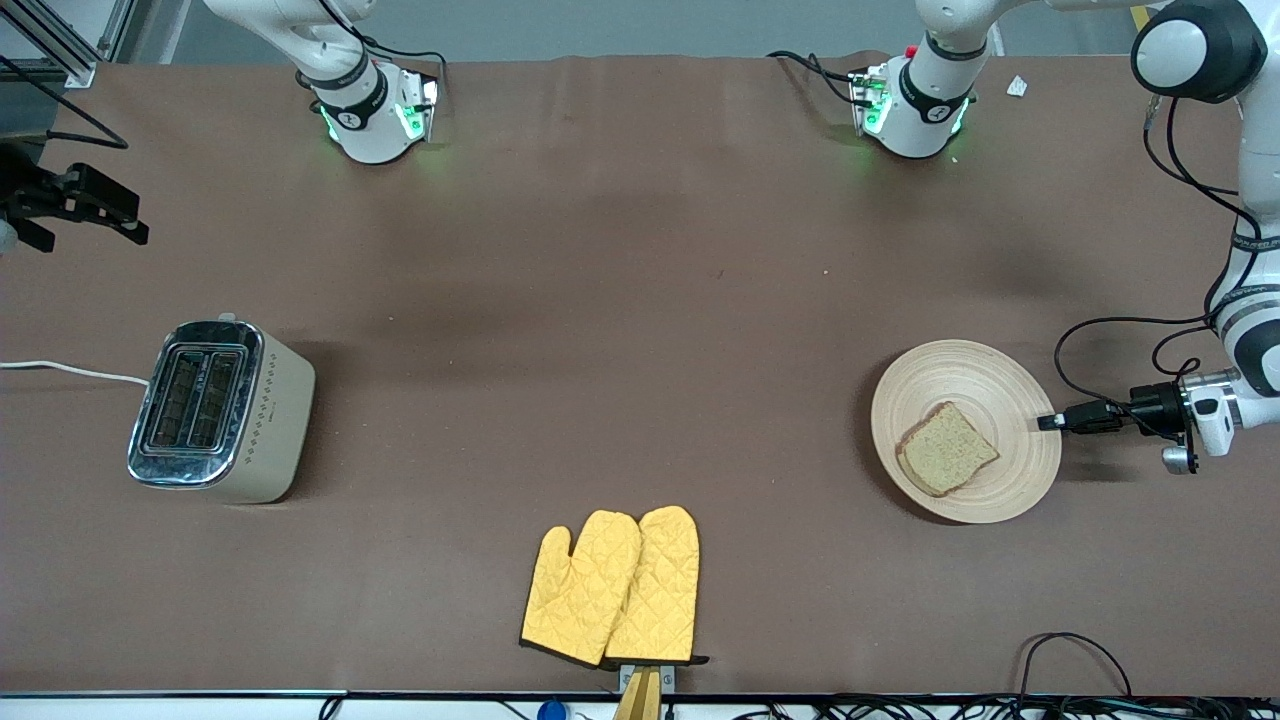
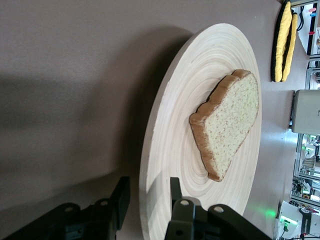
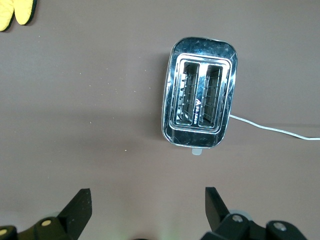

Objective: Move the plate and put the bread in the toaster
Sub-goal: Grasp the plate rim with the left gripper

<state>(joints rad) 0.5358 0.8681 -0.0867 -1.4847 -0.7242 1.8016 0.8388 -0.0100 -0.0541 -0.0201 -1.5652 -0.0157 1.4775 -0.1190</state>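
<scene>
The round, shallow, light tan wooden plate (image 1: 1000, 400) with ring grooves lies on the brown counter (image 1: 600, 300) toward the left arm's end, and the square slice of brown speckled bread (image 1: 946, 448) with a darker crust rests on it, toward the plate's 7 o'clock in the front view. The left tool (image 1: 1047, 422) is at the plate's 3 o'clock edge, its black fingers (image 2: 121, 200) straddling the rim, one above and one below, part-way closed around the wood; whether they already press it cannot be told. The boxy cream-beige two-slot toaster (image 1: 222, 412) with a chrome top and white cord (image 1: 70, 371) stands well apart toward the right arm's end, both slots empty. The right tool (image 3: 147, 207) waits in the air above the toaster with its fingers spread wide, holding nothing. A pair of yellow quilted oven mitts (image 1: 612, 587) lies at the front view's 6 o'clock, nearest the camera.
</scene>
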